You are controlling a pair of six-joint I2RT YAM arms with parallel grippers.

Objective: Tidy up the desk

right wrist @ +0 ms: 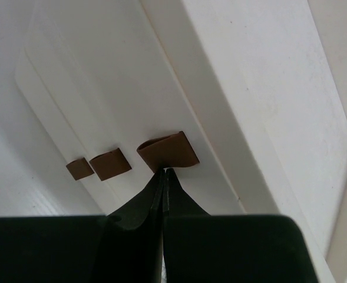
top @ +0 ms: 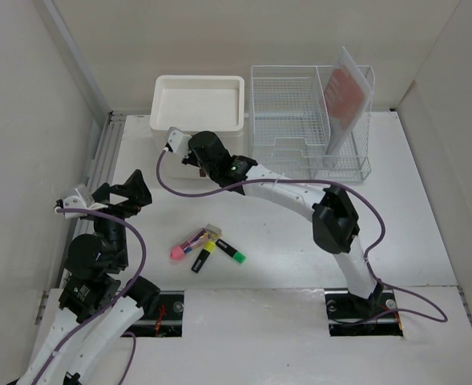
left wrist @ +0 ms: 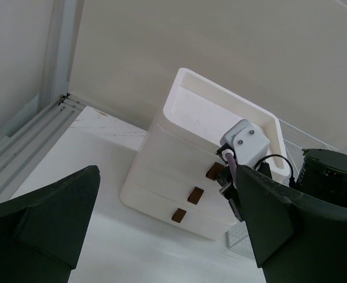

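Note:
The white desk holds a white drawer unit with three brown handles at the back. My right gripper is at its front. In the right wrist view the fingers are pressed together, and the gripper pinches the lower edge of the top handle. All three drawers look closed. My left gripper is open and empty, hovering at the left and facing the drawer unit. Pink, yellow and green highlighters lie in the middle of the desk.
A white wire-mesh rack stands right of the drawer unit and holds an upright reddish notebook. Beige walls enclose the desk. A metal rail runs along the left edge. A purple cable loops off the right arm.

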